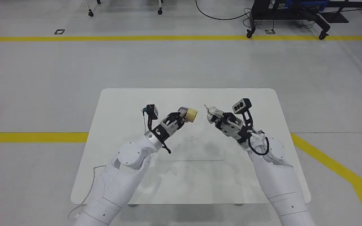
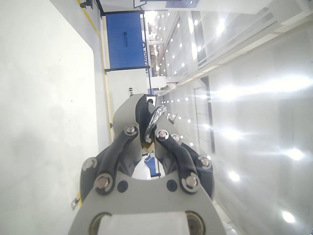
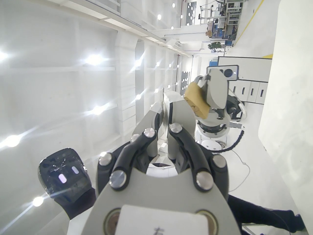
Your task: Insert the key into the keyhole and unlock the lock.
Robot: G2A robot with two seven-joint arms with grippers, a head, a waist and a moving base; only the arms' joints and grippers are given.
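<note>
Top looks down, wrists sideways; all share lock

Over the table, the lock in the left gripper hangs near the key in the right gripper, apart.

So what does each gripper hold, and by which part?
Left gripper: the padlock, clamped near its shackle, brass body sticking out. Right gripper: the key, gripped part hidden.
</note>
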